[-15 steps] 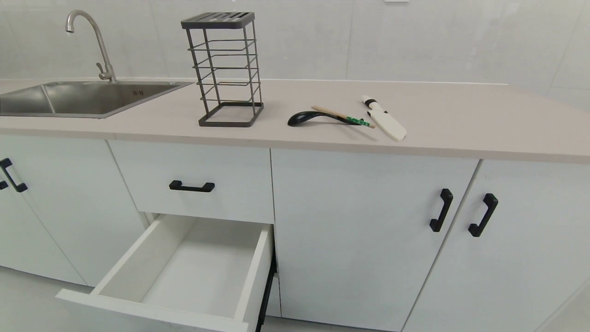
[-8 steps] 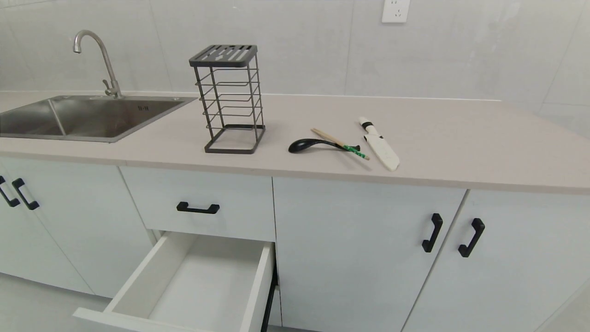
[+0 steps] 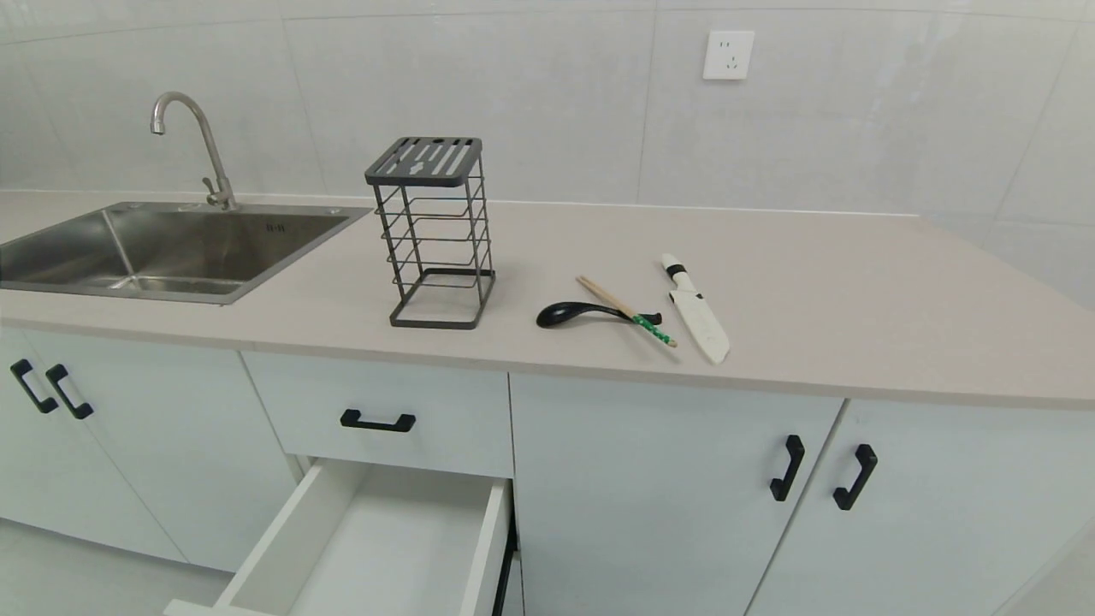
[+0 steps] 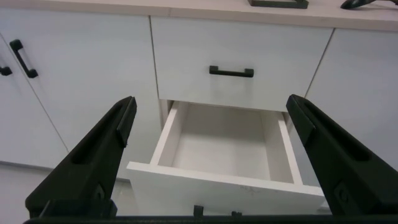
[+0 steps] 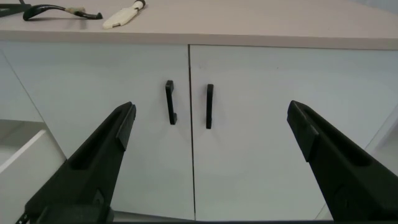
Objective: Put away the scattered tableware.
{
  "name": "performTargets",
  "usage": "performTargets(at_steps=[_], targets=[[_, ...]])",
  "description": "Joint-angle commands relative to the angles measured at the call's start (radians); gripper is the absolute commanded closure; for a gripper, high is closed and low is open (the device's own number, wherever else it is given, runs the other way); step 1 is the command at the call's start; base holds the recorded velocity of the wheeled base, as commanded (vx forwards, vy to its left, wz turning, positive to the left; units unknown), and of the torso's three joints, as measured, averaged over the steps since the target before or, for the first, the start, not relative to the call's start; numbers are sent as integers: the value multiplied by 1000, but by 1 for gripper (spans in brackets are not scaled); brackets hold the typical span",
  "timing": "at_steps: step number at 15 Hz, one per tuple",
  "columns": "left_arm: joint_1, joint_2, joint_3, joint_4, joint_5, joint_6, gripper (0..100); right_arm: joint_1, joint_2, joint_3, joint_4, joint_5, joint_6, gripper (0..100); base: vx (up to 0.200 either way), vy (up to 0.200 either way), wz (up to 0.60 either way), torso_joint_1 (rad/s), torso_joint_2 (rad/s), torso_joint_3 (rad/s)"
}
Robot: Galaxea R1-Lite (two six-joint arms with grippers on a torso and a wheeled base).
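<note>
- Left gripper hangs before the drawer, jaws wide apart.
- Right gripper faces the cabinet doors, jaws likewise apart.
- Drawer is pulled out, its white floor showing.
- Rack stands upright on the counter.
- Spoon, chopsticks and knife lie on the counter near the rack, the chopsticks crossing the spoon's handle.

white tiled wall, beige countertop, white cabinets
</note>
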Motion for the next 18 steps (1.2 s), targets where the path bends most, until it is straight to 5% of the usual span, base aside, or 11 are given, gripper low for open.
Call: performTargets(at_steps=[1,5,13,18], targets=[[0,3,0,0,0,-1,0,0,1,0,0,0,-2,0,0,0,0,32,-76,-46],[0,3,0,0,0,-1,0,0,1,0,0,-4,-4,0,0,0,450,4,-11,-4],[0,3,0,0,8,-22,0,0,1,0,0,-4,-2,0,0,0,0,3,-8,-5],[0,3,0,-1,17,-34,0,0,1,0,0,-4,-2,0,0,0,0,163,-390,-224]])
